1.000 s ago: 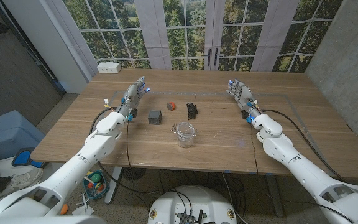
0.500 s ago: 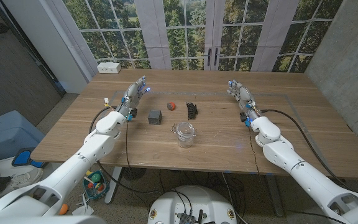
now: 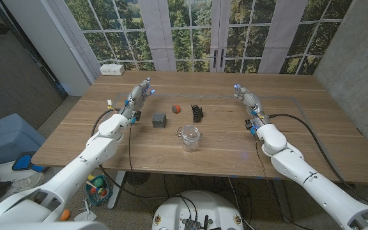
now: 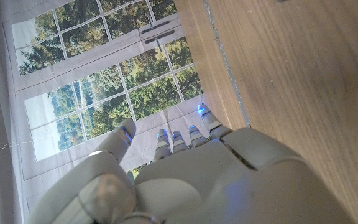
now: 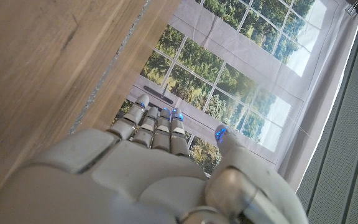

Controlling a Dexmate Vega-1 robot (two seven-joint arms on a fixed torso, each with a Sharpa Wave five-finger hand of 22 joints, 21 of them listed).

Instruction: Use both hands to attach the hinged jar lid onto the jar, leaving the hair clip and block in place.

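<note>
Both hands empty, fingers apart. Right hand [image 3: 248, 101] turned edge-on and drawn slightly inward over the last second; left hand [image 3: 137, 98] unchanged. Clear glass jar with hinged wire lid [image 3: 190, 137] untouched, between the hands, nearer the robot, not close to either. Approach probably just starting. Dark grey block [image 3: 159, 119] and black hair clip [image 3: 197, 113] undisturbed.

A white box [image 3: 112, 69] sits at the table's [image 3: 312, 134] far corner (near the printed windows); a small reddish ball [image 3: 176, 108] lies mid-table.

Room: wooden bench [image 3: 312, 137] before a hanging cloth printed with paned windows [image 3: 190, 32] and trees, grey walls [image 3: 356, 57] either side, daylight.
</note>
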